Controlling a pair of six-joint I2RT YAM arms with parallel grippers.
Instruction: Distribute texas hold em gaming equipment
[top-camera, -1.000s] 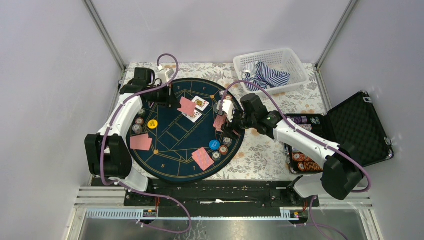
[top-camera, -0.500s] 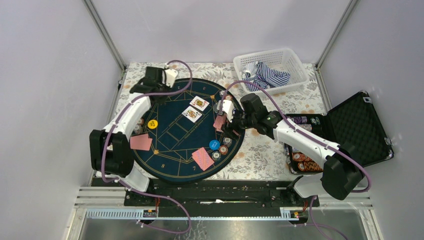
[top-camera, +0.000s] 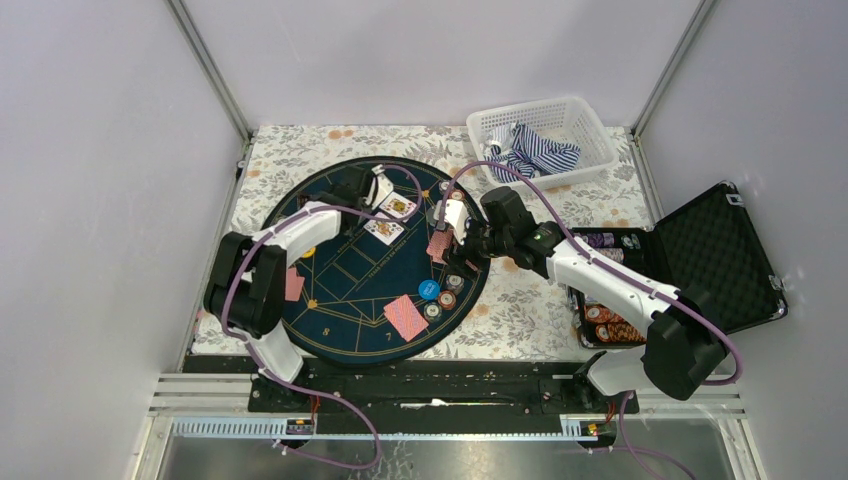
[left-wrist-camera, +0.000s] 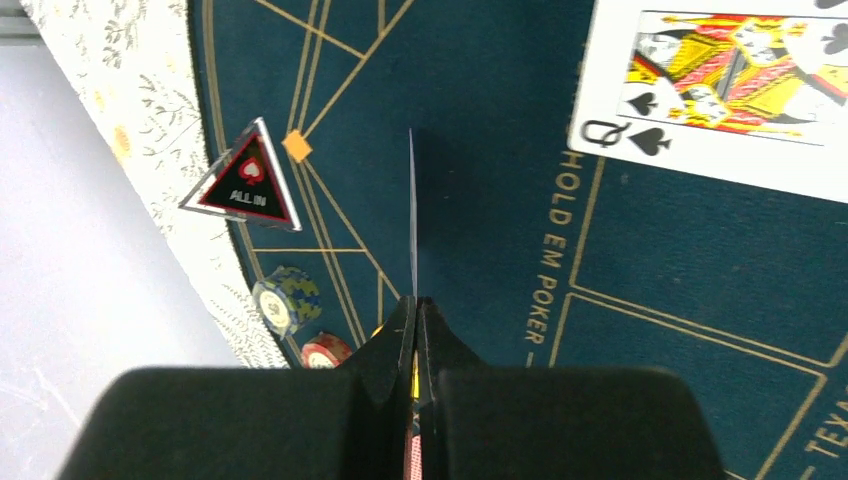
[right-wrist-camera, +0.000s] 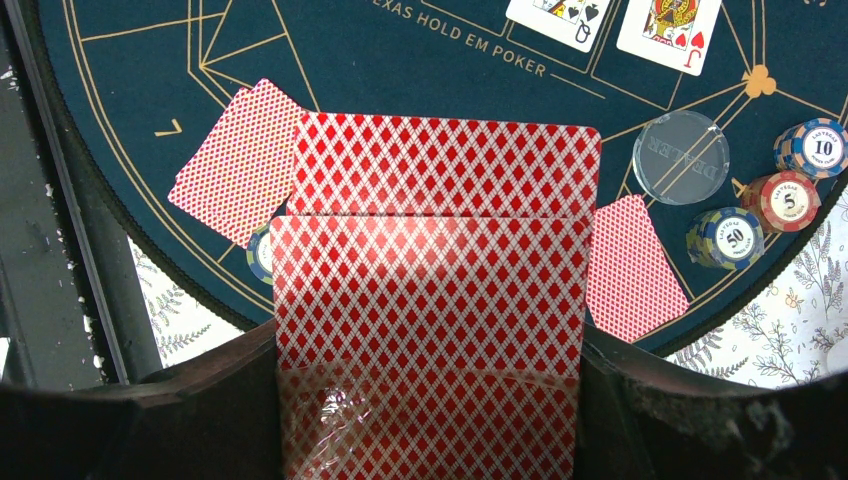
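Left wrist view, left fingers (left-wrist-camera: 392, 350) pinching edge-on card (left-wrist-camera: 411, 215), right fingers (right-wrist-camera: 200, 410) half-hidden holding red-backed cards (right-wrist-camera: 430, 290)

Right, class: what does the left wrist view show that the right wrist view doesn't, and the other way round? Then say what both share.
Only the left wrist view: the shut left gripper pinching one card seen edge-on, and the triangular ALL IN marker.
Only the right wrist view: the right gripper holding a stack of red-backed cards, the clear dealer disc, the jack of hearts and face-down cards lying flat.
Both: the navy mat with its HOLD EM POKER lettering, and poker chips at its edge.
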